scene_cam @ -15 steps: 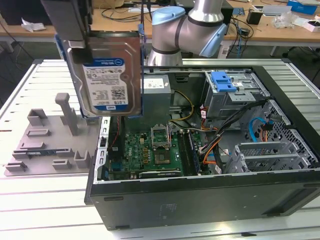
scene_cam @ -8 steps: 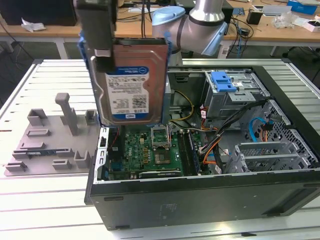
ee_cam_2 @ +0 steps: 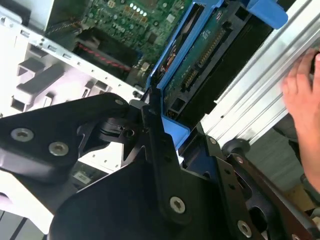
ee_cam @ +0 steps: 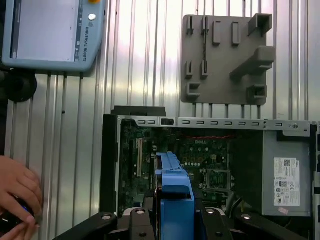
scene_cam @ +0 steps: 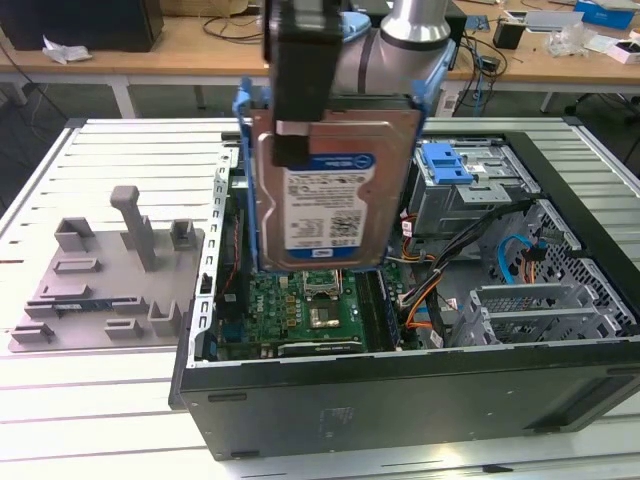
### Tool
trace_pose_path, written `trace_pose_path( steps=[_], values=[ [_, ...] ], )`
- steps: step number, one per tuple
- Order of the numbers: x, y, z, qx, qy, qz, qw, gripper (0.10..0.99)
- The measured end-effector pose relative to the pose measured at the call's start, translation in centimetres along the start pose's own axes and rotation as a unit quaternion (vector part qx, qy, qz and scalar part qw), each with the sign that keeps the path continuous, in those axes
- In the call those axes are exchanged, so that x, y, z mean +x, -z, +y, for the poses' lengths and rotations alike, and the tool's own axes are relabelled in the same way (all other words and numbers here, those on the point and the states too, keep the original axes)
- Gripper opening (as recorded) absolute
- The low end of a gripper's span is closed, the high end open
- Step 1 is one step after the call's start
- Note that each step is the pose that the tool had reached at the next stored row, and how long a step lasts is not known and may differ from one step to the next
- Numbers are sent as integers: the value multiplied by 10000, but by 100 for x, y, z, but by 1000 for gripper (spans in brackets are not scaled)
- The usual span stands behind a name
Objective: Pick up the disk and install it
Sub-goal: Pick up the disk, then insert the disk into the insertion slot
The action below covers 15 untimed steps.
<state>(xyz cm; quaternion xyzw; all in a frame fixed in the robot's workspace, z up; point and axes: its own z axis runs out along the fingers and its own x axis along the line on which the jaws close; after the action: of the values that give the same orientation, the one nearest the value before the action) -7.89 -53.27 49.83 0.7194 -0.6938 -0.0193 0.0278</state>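
The disk (scene_cam: pixel 325 190) is a silver hard drive with a white-and-blue label in a blue carrier frame. It hangs upright above the motherboard (scene_cam: pixel 310 300) of the open computer case (scene_cam: pixel 400 400). My gripper (scene_cam: pixel 300 150) is shut on the disk from above, with one black finger across its labelled face. In both wrist views the blue carrier shows edge-on (ee_cam: pixel 174 195) (ee_cam_2: pixel 200 65), clamped between the black fingers (ee_cam_2: pixel 152 125). The disk is clear of the board below and touches nothing else that I can see.
A grey drive cage with a blue bracket (scene_cam: pixel 445 165) sits in the case at the exterior view's right. A grey fixture plate (scene_cam: pixel 110 280) lies on the slatted table to the left. A teach pendant (ee_cam: pixel 50 35) and a person's hand (ee_cam: pixel 17 190) are beside the case.
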Motion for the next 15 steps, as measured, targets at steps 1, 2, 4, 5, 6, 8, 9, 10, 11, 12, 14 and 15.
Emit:
trace_pose_path(
  steps=[1, 2, 4, 5, 6, 8, 9, 10, 11, 12, 14, 15],
  values=[
    [18, 2, -38, -2, -1, 0, 10000, 369],
    [39, 5, -85, -4, -1, -1, 10000, 369],
    [61, 8, -140, -4, 0, 0, 10000, 369],
    [61, 8, -143, -4, -1, -1, 10000, 369],
    [61, 9, -142, -4, -1, -1, 10000, 369],
    [61, 9, -143, -4, -1, 0, 10000, 369],
    [61, 9, -143, -4, -1, 0, 10000, 369],
    [61, 9, -143, -4, -1, 0, 10000, 369],
    [62, 9, -144, -4, -1, -1, 10000, 369],
    [62, 9, -144, -4, -1, 0, 10000, 369],
    [62, 9, -145, -4, -1, 0, 10000, 369],
    [62, 9, -145, -4, -1, 0, 10000, 369]
  ],
)
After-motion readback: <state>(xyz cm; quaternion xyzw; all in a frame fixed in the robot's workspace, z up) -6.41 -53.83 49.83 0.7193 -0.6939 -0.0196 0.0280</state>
